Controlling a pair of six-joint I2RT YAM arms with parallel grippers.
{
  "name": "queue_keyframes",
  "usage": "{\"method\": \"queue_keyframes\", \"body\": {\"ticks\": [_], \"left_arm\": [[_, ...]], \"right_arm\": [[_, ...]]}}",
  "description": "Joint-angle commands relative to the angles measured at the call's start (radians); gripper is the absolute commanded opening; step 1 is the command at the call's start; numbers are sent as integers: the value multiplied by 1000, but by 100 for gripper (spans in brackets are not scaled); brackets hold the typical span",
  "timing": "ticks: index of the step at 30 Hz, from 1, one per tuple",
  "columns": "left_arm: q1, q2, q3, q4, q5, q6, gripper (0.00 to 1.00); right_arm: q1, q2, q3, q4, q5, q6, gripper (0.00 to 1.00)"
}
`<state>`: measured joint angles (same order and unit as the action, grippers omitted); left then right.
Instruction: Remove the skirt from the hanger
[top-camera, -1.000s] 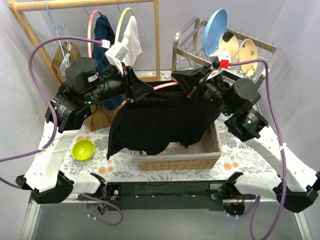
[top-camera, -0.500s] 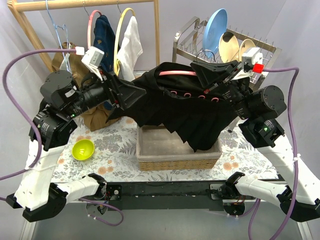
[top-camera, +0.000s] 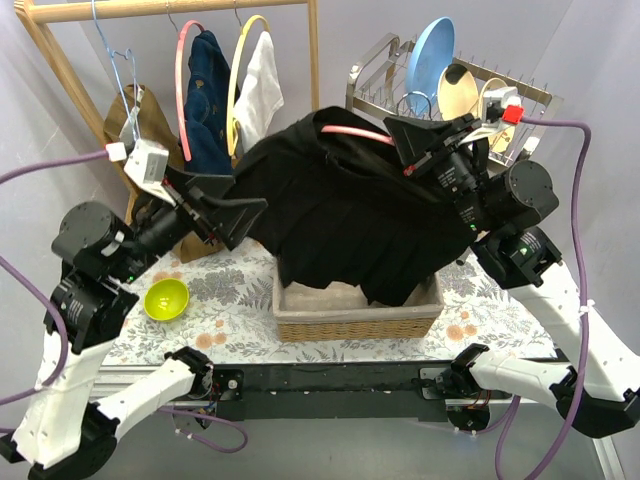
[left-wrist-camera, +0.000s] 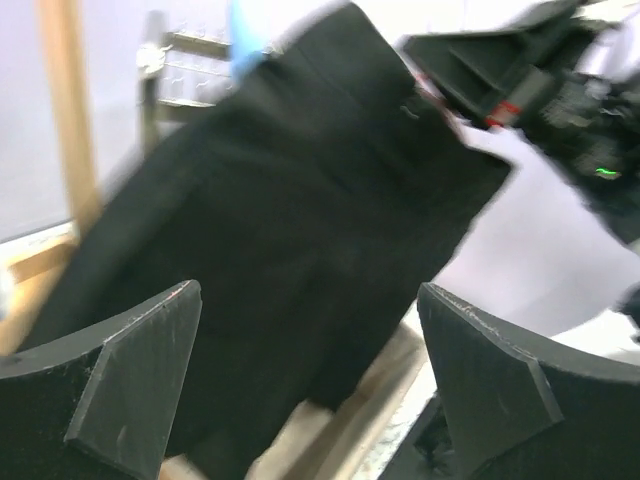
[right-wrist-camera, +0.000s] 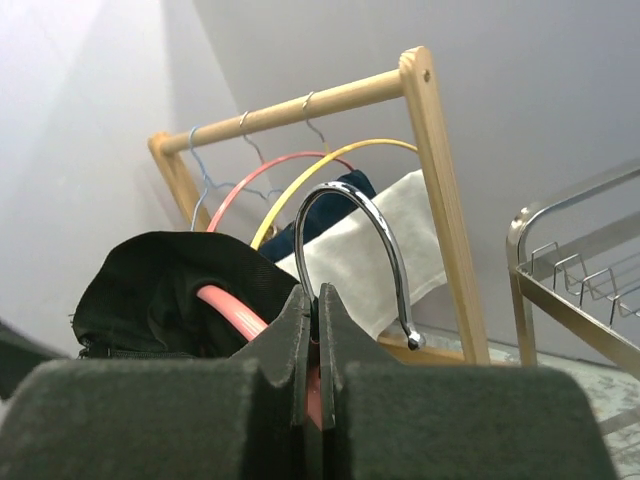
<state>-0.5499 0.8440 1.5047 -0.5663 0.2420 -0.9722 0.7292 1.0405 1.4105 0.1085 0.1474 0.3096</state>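
The black skirt (top-camera: 340, 220) hangs from a pink hanger (top-camera: 352, 133) above the basket, its hem dropping into it. My right gripper (top-camera: 396, 143) is shut on the hanger's neck; in the right wrist view its tips (right-wrist-camera: 313, 300) pinch just below the chrome hook (right-wrist-camera: 365, 225), with the pink arm (right-wrist-camera: 232, 308) and bunched skirt (right-wrist-camera: 150, 285) to the left. My left gripper (top-camera: 245, 222) stands wide open just left of the skirt. The left wrist view shows its jaws (left-wrist-camera: 308, 300) empty, with the skirt (left-wrist-camera: 290, 220) beyond them.
A wicker basket (top-camera: 355, 320) sits at the table's middle under the skirt. A green bowl (top-camera: 166, 298) lies to the left. A wooden clothes rack (top-camera: 315, 70) with hung garments stands behind, and a dish rack (top-camera: 372, 75) with plates is at the back right.
My left gripper opened, let go of the skirt and drew back to the left. The right gripper kept hold of the hanger, and the skirt now hangs from it alone.
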Motion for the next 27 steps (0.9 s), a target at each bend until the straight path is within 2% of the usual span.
{"method": "queue_keyframes", "body": {"ticks": [1,4,5,8,9,11,13,16,18,23,26,27], "left_arm": [[1,-19,-171,178,127,-75,90],[1,-10,-271,307,192,-128,89],[1,-3,-287,374,180,-152,84],[1,13,-298,446,117,-111,82],[1,24,-281,441,76,-82,83],[1,30,-208,387,-25,-24,85],[1,29,-154,350,-64,55,89],[1,36,-28,267,-47,124,92],[1,50,56,191,-23,194,92],[1,167,198,13,89,305,93],[1,271,304,-44,216,305,91],[1,295,324,-46,311,299,89]], "right_arm": [[1,30,80,168,165,239,1],[1,62,93,207,260,337,1],[3,70,111,192,294,399,1],[1,99,127,192,365,464,1],[3,108,133,235,333,433,1],[3,145,168,249,140,297,1],[3,161,197,217,-31,229,1],[3,145,186,122,-140,111,1],[3,133,162,85,-186,36,1],[3,131,159,26,-319,-6,1],[3,153,183,36,-442,6,1],[4,156,185,46,-481,9,1]]}}
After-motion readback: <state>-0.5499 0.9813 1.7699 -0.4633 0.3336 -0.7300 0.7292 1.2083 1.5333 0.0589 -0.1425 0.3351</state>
